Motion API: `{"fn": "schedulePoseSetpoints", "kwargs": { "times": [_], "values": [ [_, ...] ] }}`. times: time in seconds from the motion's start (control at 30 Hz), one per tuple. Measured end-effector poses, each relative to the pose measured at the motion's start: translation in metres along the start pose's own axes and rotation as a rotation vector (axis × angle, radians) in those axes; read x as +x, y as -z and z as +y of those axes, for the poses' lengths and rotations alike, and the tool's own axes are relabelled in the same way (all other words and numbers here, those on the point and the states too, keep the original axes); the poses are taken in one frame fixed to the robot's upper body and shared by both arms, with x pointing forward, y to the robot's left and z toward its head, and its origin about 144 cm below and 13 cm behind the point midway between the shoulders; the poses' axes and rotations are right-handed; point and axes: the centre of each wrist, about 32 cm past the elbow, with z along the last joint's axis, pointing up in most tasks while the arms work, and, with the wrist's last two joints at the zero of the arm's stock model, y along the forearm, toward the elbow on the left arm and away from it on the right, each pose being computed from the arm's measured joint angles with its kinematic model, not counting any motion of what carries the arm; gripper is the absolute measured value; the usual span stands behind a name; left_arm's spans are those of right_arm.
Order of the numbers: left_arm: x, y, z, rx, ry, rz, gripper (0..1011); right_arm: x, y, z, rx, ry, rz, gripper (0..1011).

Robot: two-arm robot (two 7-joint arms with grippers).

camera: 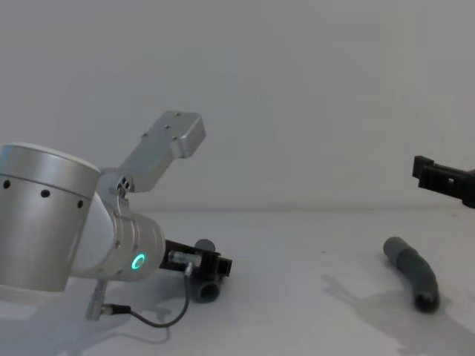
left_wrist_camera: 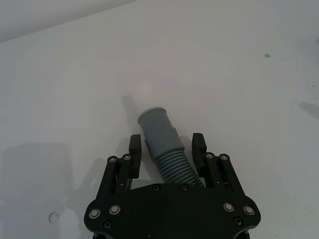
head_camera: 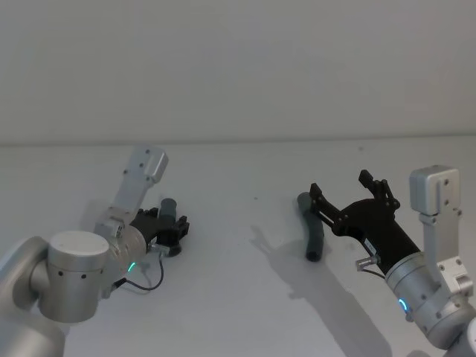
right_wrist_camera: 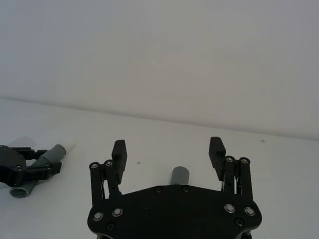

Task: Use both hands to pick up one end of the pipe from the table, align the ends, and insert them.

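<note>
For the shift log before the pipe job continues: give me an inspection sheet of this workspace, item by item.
Surface: white table, matte, with one small dark speck.
Job's things: left pipe piece, grey with a ribbed section; right pipe piece, grey and bent. The two lie well apart, not joined.
Clutter: nothing seen.
Grippers: left gripper is low at the table, around the left pipe piece. Right gripper is open, raised over the right pipe piece and not touching it.
Cables: a thin dark cable loops under the left wrist.
Surroundings: plain pale wall.
</note>
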Motion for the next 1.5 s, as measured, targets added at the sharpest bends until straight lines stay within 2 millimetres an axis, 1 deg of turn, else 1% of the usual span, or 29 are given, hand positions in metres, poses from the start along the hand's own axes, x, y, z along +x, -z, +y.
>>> {"fn": "schedulePoseSetpoints", "kwargs": {
  "times": [1.1, 1.5],
  "values": [
    [0.0001, 0.0000, 0.0000, 0.000, -0.001, 0.000, 371, 0.0000, 0.0000, 0.0000, 0.000, 0.000, 0.000, 1003],
    [0.0003, 0.0000, 0.0000, 0.001, -0.001, 0.001, 345, 0.0000, 0.0000, 0.0000, 0.000, 0.000, 0.000, 1003]
  ]
}}
